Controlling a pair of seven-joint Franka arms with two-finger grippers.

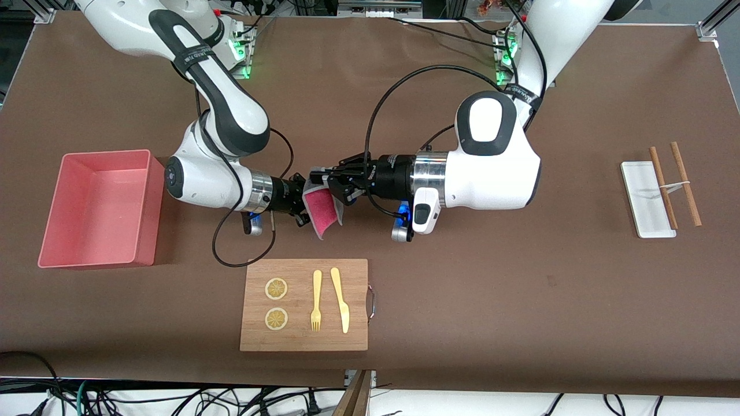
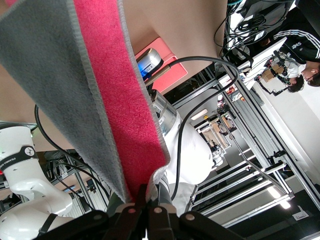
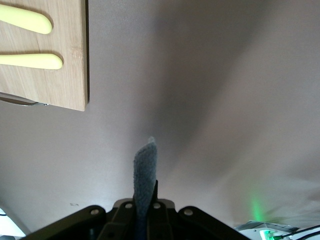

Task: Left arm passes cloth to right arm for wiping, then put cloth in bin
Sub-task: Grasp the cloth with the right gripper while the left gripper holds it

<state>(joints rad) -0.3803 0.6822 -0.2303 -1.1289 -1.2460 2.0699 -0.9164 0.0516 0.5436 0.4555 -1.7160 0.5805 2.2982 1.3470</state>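
Cloth held in air at table centre, over bare table between arms, pink face toward front camera. Both grippers pinch it: left gripper and right gripper clamped on opposite edges, likely handover point. Cutting board lies nearer front camera, close below. Bin at right arm's end; open tabletop between.

Brown table, bin, cutting board, white tray
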